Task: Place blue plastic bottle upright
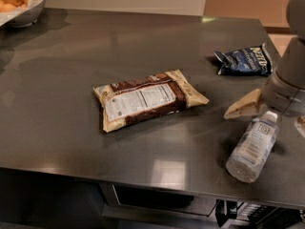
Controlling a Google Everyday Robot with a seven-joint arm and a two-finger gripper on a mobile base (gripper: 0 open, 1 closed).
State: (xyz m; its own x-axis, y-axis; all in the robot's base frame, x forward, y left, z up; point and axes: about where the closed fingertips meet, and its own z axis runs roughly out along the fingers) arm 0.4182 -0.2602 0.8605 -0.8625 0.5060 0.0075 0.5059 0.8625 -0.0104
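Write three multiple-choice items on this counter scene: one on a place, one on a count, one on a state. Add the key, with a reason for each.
1. Where is the gripper?
A. At the far left.
B. At the right, by the cap end of the blue plastic bottle.
C. At the back centre, by the wall.

2. How many bags lie on the counter?
A. One.
B. Four.
C. Two.

3. How is the bottle placed?
A. On its side.
B. Upright on its base.
C. Lifted off the counter.

Key:
1. B: its spread tan fingers sit either side of the white cap.
2. C: there is a brown snack bag and a dark blue chip bag.
3. A: its body rests lengthwise on the surface.
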